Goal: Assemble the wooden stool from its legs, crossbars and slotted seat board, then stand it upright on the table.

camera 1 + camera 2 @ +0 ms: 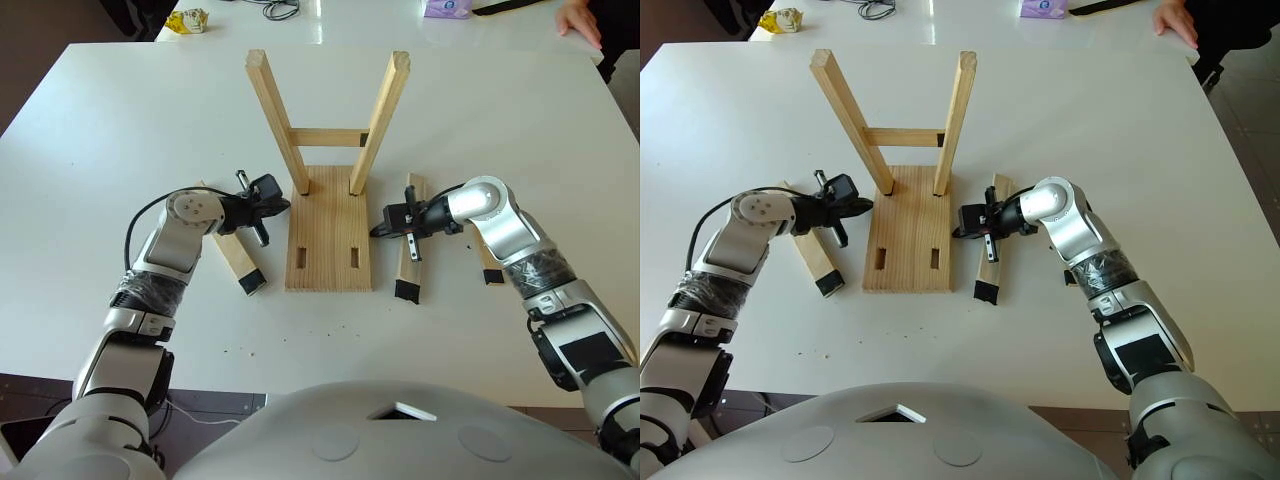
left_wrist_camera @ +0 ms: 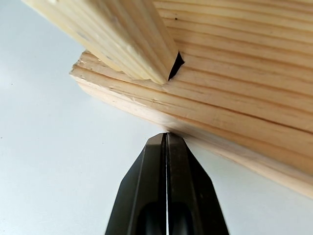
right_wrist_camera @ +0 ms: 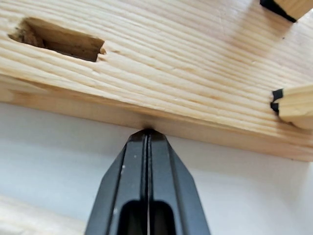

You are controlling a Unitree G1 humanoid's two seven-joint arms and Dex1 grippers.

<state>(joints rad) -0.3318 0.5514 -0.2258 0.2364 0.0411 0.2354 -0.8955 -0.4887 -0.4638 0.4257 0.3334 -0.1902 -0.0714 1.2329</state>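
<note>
- Seat board (image 1: 328,232) lies flat mid-table (image 1: 120,120). Two legs (image 1: 277,118) stand in its far slots, tied by one crossbar (image 1: 328,137). The two near slots (image 1: 301,256) are open.
- My left gripper (image 2: 166,136): fingers pressed together on nothing, tip against the board's left edge, close to the seated leg.
- My right gripper (image 3: 147,131): also clenched empty, tip on the board's right edge.
- Left loose leg (image 1: 236,252) and right loose leg (image 1: 411,240) lie flat just beside the board, both with black end caps.

white table (image 1: 120,120) carries seat board (image 1: 328,262), left leg (image 1: 236,258) and right leg (image 1: 410,268).
</note>
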